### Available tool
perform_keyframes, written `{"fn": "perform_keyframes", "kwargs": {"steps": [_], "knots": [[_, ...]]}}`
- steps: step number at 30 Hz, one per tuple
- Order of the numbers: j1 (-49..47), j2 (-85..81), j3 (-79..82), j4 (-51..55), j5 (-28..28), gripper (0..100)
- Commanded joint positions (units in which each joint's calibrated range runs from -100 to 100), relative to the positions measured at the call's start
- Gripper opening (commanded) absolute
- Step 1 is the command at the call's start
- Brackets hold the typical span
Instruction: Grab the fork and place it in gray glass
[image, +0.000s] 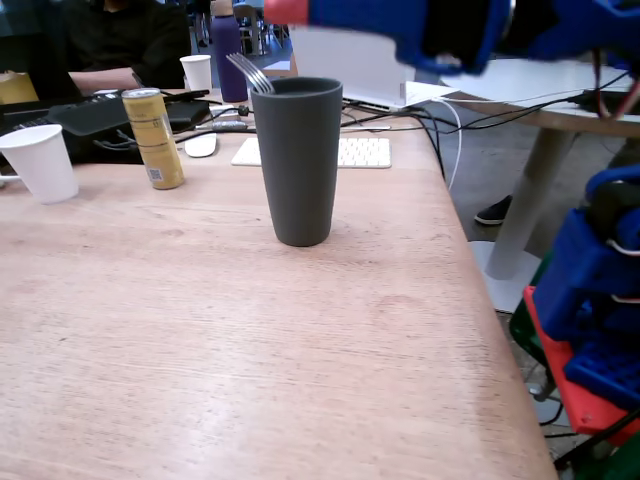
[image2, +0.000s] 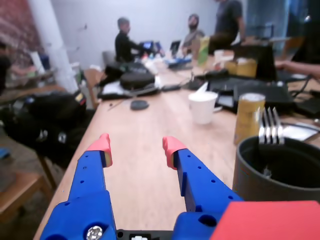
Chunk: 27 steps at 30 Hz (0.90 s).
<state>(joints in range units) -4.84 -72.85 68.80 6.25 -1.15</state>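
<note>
The fork (image: 252, 74) stands inside the gray glass (image: 297, 165), handle down and tines up. In the fixed view only the tines show above the far left part of the rim, and they lean against it, because the fork is about as long as the glass is deep and has nothing else to rest on. The wrist view shows the same: the four tines (image2: 270, 126) rise over the far edge of the dark rim (image2: 250, 150), while the handle is lost in the shadow inside.

The gripper (image2: 136, 148) holds nothing. Its two blue fingers with red tips (image2: 102, 144) are wide apart, and between them I see only bare table (image2: 140, 165). In the wrist view the glass is at the right of the fingers, not between them, so the arm is clear of it. In the fixed view the arm is a blurred blue shape above the glass at the top edge.

The glass stands upright near the middle of the table, well apart from the gold can (image: 154, 138) and the white paper cup (image: 40, 162). I judge that the task is practically done; what remains is to draw the arm away without touching the rim, since the tall glass could tip.
</note>
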Motion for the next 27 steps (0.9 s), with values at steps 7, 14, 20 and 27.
{"fn": "perform_keyframes", "kwargs": {"steps": [7, 14, 20, 27], "knots": [[-2.27, -16.6, 22.52, 8.03, 0.15, 22], [-2.27, -24.23, 30.73, 9.18, -0.05, 22], [-2.61, -24.32, 30.82, 18.95, -0.1, 0], [-2.44, -24.32, 30.82, 33.65, -7.86, 0]]}}
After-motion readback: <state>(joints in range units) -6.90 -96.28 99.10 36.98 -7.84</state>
